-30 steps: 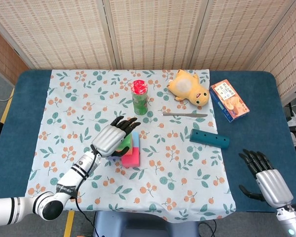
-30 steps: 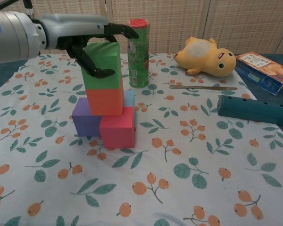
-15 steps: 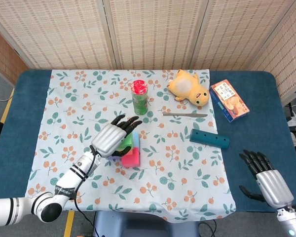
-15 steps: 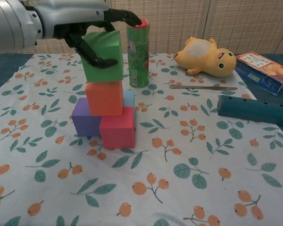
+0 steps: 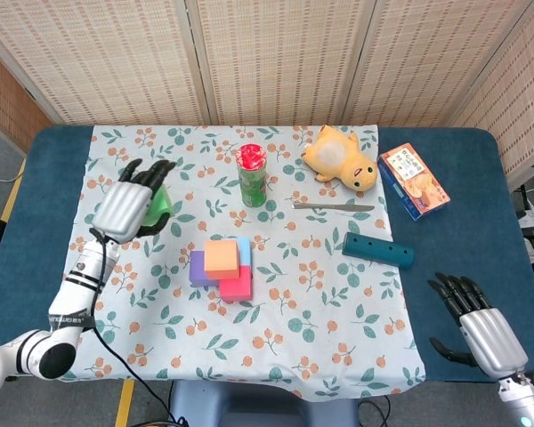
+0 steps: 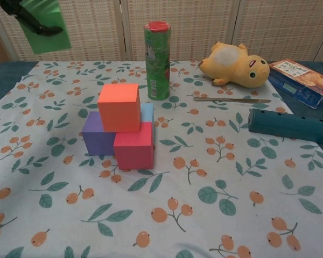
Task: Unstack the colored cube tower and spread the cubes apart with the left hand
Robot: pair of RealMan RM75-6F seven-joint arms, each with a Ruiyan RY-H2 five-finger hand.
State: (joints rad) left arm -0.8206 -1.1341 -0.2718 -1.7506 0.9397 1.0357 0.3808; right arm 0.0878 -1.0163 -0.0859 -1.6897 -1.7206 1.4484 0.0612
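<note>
My left hand (image 5: 129, 209) grips the green cube (image 5: 160, 205) and holds it in the air, well to the left of the pile. The green cube (image 6: 46, 26) shows at the top left corner of the chest view, with dark fingers (image 6: 27, 19) across it. The orange cube (image 5: 222, 257) now tops the pile, resting on the purple cube (image 5: 197, 267), the pink cube (image 5: 237, 286) and the light blue cube (image 5: 244, 253). In the chest view they appear as orange cube (image 6: 119, 106), purple cube (image 6: 98, 136), pink cube (image 6: 134, 145), light blue cube (image 6: 147, 112). My right hand (image 5: 477, 327) hovers open at the lower right, above the blue table edge.
A green can with a red lid (image 5: 251, 174) stands just behind the pile. A yellow plush toy (image 5: 342, 159), a knife (image 5: 333, 206), a teal bar (image 5: 378, 250) and a snack box (image 5: 413, 181) lie to the right. The floral cloth (image 5: 151, 294) stretches left of the pile.
My left hand has lifted the green cube off the orange cube and carried it up and far to the left. The remaining cubes and the right hand stayed put.
</note>
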